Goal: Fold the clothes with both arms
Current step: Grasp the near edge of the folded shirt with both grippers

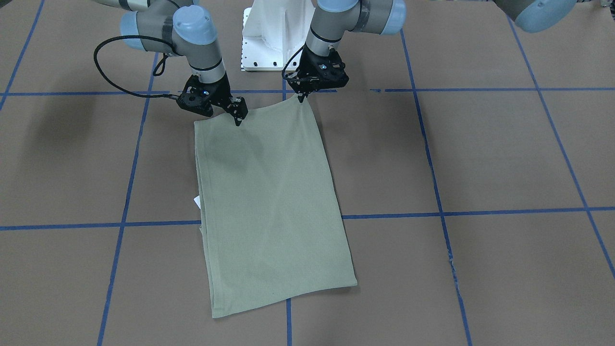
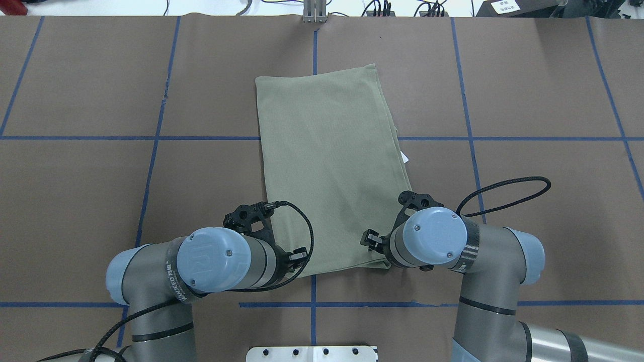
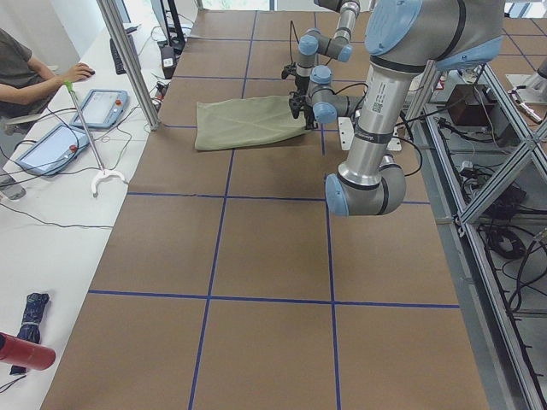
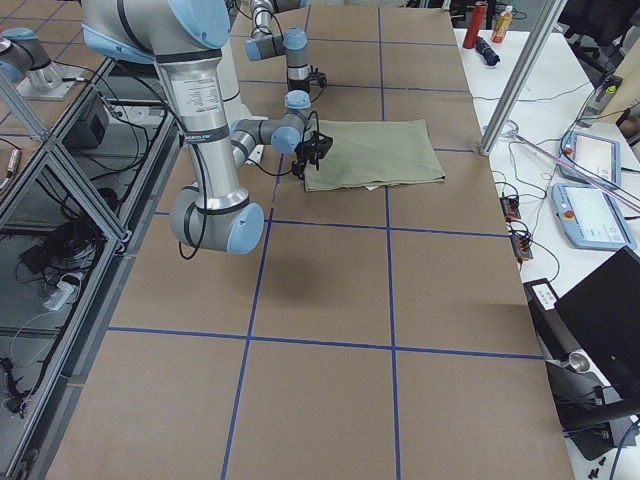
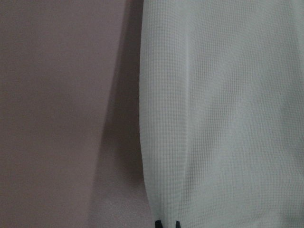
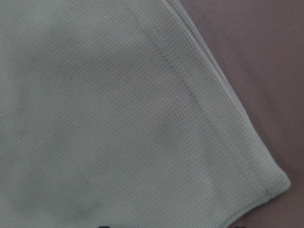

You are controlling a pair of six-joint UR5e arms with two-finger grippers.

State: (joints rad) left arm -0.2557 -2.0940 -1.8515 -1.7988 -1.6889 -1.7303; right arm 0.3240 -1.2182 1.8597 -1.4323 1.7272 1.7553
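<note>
One corner of the folded shirt, flat on the bench, is clenched in the left gripper jaws, while the right gripper is open and holds nothing yet, so a one-sided lift could skew its layers.

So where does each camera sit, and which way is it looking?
Front: across the table, facing the base; left arm on the picture's right, right arm opposite, at the shirt.
Overhead: behind the shoulders, looking forward and down; both arms.
Left side: table's end, looking along it; left arm nearest.
Right side: opposite end; right arm nearest.
Left wrist: close above the shirt's edge; two fingertips.
Right wrist: close above the shirt's corner; nothing of the arm clearly shows.
Shared: all six show the shirt.
</note>
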